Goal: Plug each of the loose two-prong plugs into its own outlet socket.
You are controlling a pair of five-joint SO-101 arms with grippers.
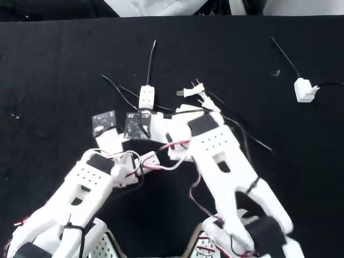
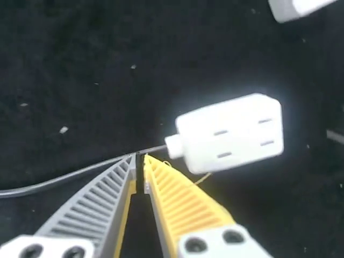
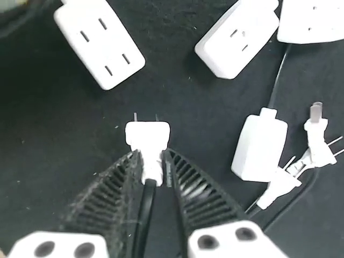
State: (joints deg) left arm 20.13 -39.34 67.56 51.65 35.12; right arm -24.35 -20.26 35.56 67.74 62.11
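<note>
In the right wrist view my right gripper [image 3: 152, 161] is shut on a white two-prong plug [image 3: 147, 135], its prongs aimed at a white outlet block [image 3: 99, 43] a short way off. A second outlet block [image 3: 236, 40] and a third white block [image 3: 260, 145] lie beside it. Two loose plugs [image 3: 317, 145] sit close together on black cords. My left gripper [image 2: 140, 161] is shut on a black cord [image 2: 64, 177] right where it enters a white outlet block [image 2: 231, 134]. From above, an outlet block [image 1: 146, 97] and loose plugs [image 1: 193, 91] lie just beyond both arms.
The black table [image 1: 54, 70] has open room at left and far back. Alone at the far right lies a white block [image 1: 304, 90] on a thin cord. Black cords [image 1: 247, 134] trail past the right arm. Red and white wires [image 1: 161, 161] hang between the arms.
</note>
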